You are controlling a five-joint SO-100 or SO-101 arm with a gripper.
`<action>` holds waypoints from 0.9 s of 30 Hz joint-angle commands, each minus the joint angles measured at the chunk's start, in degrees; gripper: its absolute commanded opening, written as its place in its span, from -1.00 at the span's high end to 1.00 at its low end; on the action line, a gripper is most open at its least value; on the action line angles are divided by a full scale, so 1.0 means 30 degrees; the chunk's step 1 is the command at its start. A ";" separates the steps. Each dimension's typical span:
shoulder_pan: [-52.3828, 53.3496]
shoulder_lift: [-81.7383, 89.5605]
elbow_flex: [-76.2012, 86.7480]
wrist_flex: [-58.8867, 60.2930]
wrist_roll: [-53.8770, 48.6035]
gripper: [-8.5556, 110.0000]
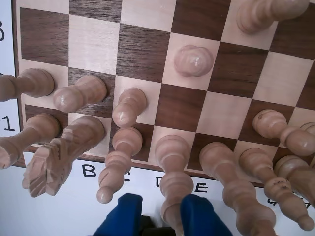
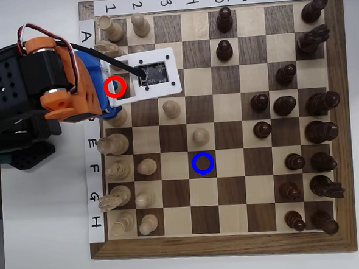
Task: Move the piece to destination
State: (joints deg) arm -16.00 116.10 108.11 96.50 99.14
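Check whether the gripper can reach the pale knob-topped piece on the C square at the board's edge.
Probably, but it is tight. In the wrist view the open gripper lines up with the taller neighbour on D, not the piece. The knight crowds the other side.

in the overhead view the arm point(image 2: 36, 88) sits left of the board point(image 2: 223, 244), over its upper left squares. the destination point(image 2: 202, 163) lies mid-board, with one piece point(image 2: 199, 135) on the square just above it. pieces stand in rows along the left and right sides.
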 commanded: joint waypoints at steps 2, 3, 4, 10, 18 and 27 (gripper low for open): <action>-0.0908 -0.0029 -0.0293 0.0205 0.4600 0.57; -0.0996 -0.0029 -0.0352 0.0205 0.4629 0.57; -0.1084 -0.0146 -0.0439 0.0205 0.4688 0.57; -0.1934 -0.1143 -0.0586 0.0205 0.5244 0.57; -0.2168 -0.1699 -0.1055 0.0205 0.5537 0.58; -0.2139 -0.1729 -0.1465 0.0205 0.5449 0.57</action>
State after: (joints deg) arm -21.01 110.92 108.11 96.50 99.14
